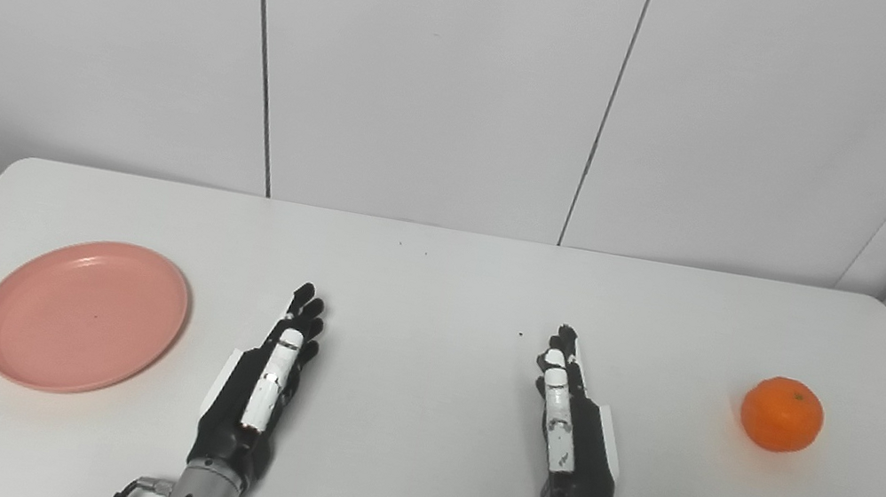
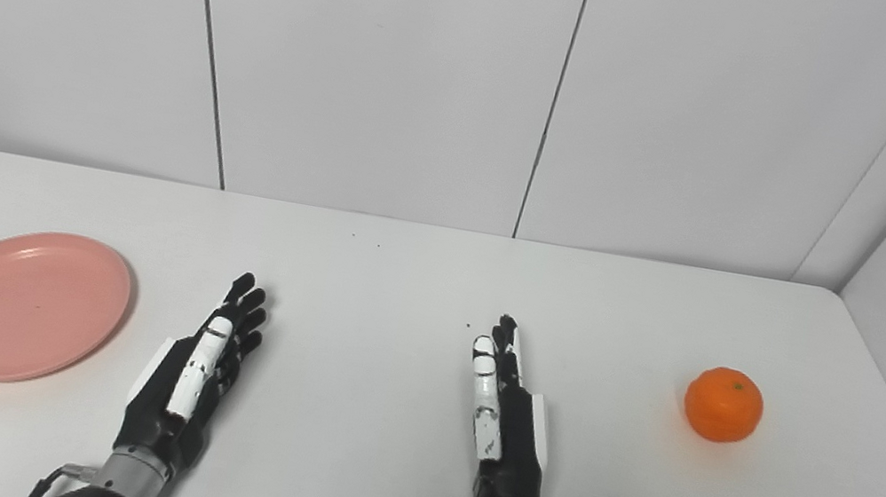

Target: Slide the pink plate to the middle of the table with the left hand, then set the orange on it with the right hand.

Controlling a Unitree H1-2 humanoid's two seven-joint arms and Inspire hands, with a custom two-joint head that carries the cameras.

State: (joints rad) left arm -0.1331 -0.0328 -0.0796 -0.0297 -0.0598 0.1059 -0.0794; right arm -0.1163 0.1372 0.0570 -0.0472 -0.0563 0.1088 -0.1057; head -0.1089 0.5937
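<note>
A pink plate [image 1: 83, 313] lies flat on the left side of the white table [image 1: 437, 284], with nothing on it. An orange [image 1: 782, 414] sits on the table at the right. My left hand [image 1: 263, 380] rests near the front middle, a little to the right of the plate, fingers stretched forward and holding nothing. My right hand [image 1: 570, 427] lies beside it, well to the left of the orange, also open with its fingers straight. Neither hand touches plate or orange.
White wall panels [image 1: 437, 68] stand behind the table's far edge. The table's rounded corners show at the back left and right. Bare tabletop lies between the two hands and beyond their fingertips.
</note>
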